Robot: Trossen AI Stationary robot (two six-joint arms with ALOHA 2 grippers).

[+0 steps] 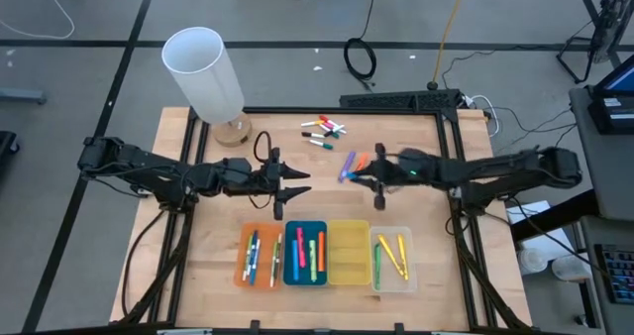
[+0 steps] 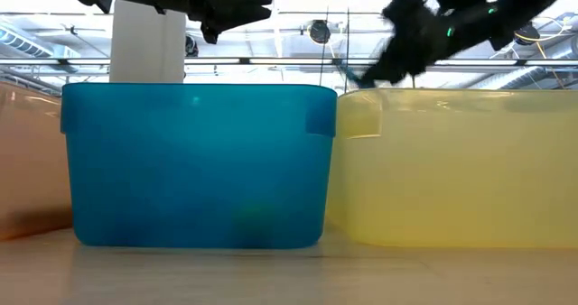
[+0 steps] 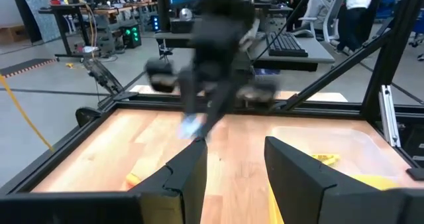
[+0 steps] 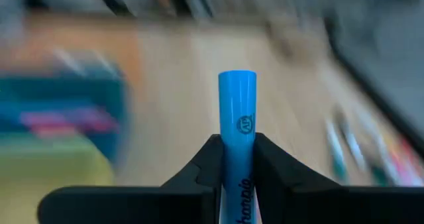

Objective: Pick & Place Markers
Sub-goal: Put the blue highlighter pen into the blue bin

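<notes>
While the left pincer (image 1: 297, 189) half-open beside, the right pincer (image 4: 236, 159) aloft, clamped on a blue marker (image 4: 236, 111).

white cylinder (image 1: 205, 72), four trays (image 1: 304, 253) (side by side)

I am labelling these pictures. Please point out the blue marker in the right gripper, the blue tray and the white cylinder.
blue marker (image 4: 237, 111): right wrist view, on its barrel above the fingers.
blue tray (image 2: 194, 161): low view, on its front wall.
white cylinder (image 1: 203, 72): high view, on its side.
</notes>
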